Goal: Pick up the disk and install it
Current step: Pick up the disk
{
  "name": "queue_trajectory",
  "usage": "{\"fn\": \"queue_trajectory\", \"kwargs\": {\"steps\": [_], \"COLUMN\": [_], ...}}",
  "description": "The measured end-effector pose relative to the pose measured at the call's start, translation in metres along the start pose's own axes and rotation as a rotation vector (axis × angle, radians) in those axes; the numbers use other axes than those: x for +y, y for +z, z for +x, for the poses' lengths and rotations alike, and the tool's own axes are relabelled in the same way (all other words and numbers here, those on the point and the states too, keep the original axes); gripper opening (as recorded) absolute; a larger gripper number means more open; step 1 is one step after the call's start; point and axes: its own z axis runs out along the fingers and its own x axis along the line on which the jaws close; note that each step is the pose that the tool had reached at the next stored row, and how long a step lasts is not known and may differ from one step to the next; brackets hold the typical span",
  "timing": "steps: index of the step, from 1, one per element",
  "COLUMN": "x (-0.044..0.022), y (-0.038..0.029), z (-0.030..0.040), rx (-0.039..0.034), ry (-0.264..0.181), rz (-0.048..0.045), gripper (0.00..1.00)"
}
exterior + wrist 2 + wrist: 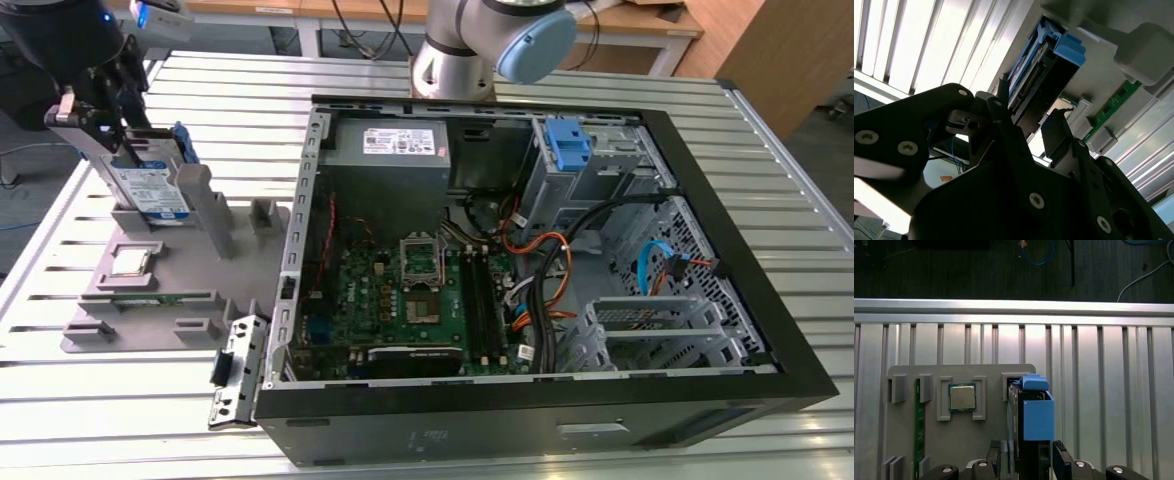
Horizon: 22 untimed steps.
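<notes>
Robot gripper [1026,456] poised over a disk [1036,415] standing in a grey holder [989,440]
The fingers [995,452] are spread, one on each side of the upright disk's top end, not clamped. In the exterior view, the disk [144,190] sits on edge in the holder on a slatted table [400,80], to the exterior view's left of an open computer case [747,330]

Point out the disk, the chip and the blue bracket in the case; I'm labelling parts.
disk [147,195]: exterior view, on its white-and-blue label.
chip [962,397]: first wrist view, centre of its silver top.
bracket [567,148]: exterior view, middle of its blue body.
</notes>
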Motion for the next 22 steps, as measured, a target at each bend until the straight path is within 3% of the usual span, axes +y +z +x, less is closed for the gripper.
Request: {"fn": "queue_trajectory", "kwargs": {"steps": [19, 21, 22], "x": [-0.0002, -0.0002, -0.0002], "y": [0.0006, 0.0007, 0.0006], "z": [-0.0013, -0.0013, -0.0013], "rx": [-0.0002, -0.0002, -0.0002], "ry": [0.000, 0.000, 0.000], "rz": [-0.0002, -0.0002, -0.0002], "gripper": [0.53, 0.51, 0.45]}}
